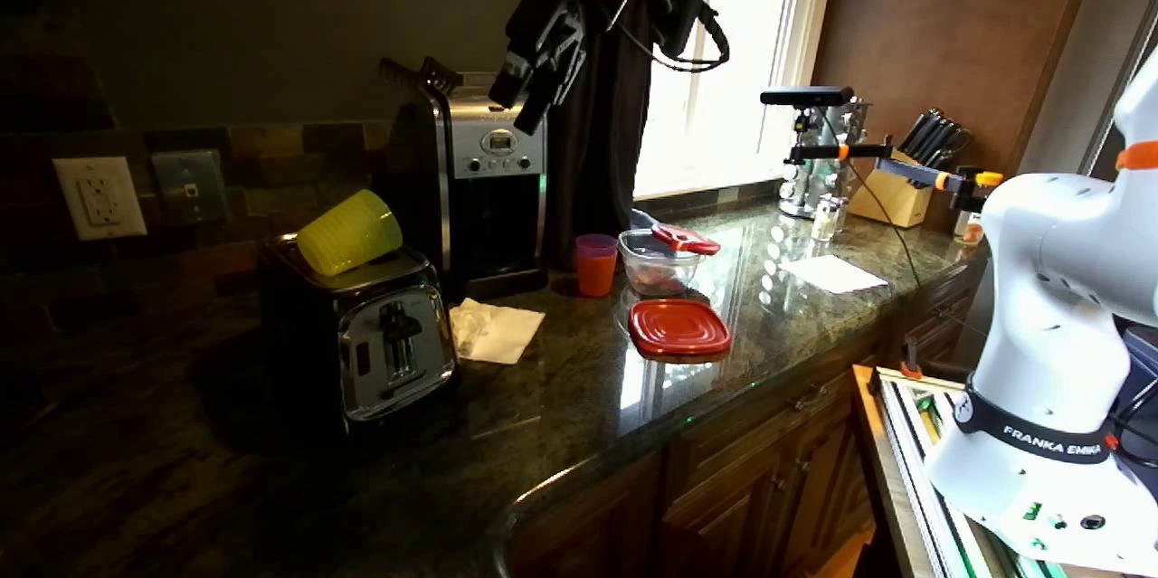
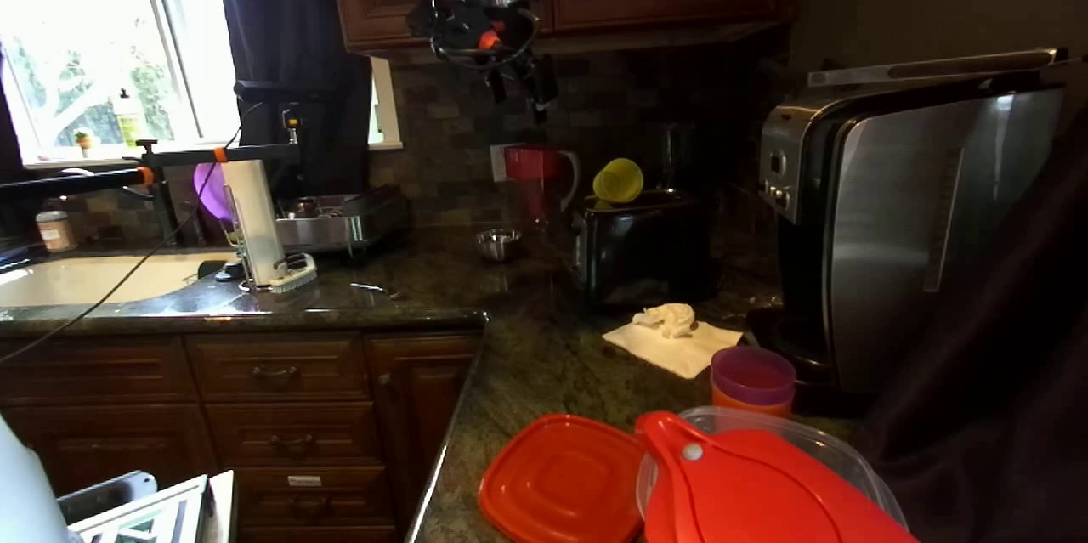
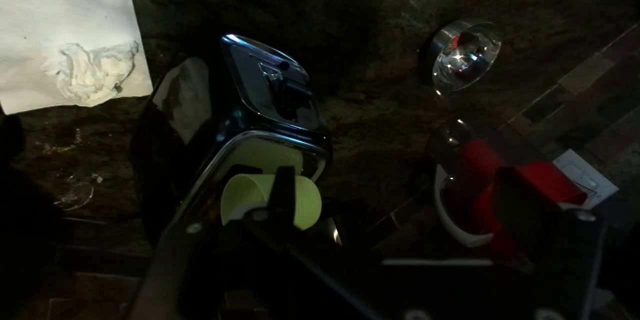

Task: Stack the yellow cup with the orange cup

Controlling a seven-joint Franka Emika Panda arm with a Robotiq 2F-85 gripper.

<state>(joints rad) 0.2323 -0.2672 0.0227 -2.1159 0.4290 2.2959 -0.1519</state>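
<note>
Yellow cup (image 1: pixel 348 232): one, tilted on its side atop the toaster (image 1: pixel 362 325). Lies below the gripper (image 1: pixel 520 100), well apart from it in both exterior views; partly covered by it in the wrist view.

Gripper state: released, jaws parted, air between them. The wrist view is dim; depth from fingertip to cup is hard to judge there.

Orange cup (image 1: pixel 595 278): one, upright on the counter (image 2: pixel 544 373), upper part purple. Stands between coffee maker (image 1: pixel 498 164) and clear container (image 1: pixel 660 272), just beside the latter; well apart from the toaster.

Edges and room: backsplash (image 2: pixel 450 101) behind the toaster; coffee maker near it, pitcher (image 2: pixel 534 176) toward its opposite side, bowl (image 2: pixel 498 244) near the pitcher. Paper towel (image 1: pixel 507 332) flat just beside the toaster, a crumpled piece on it. Red lid (image 1: pixel 678 327) flat, near the container. Counter surface runs from toaster to front edge, which turns a corner.

Arm (image 1: pixel 1036 352): white, upper links entering from the top in an exterior view; gripper hung high, fingertips aimed downward, aslant.
</note>
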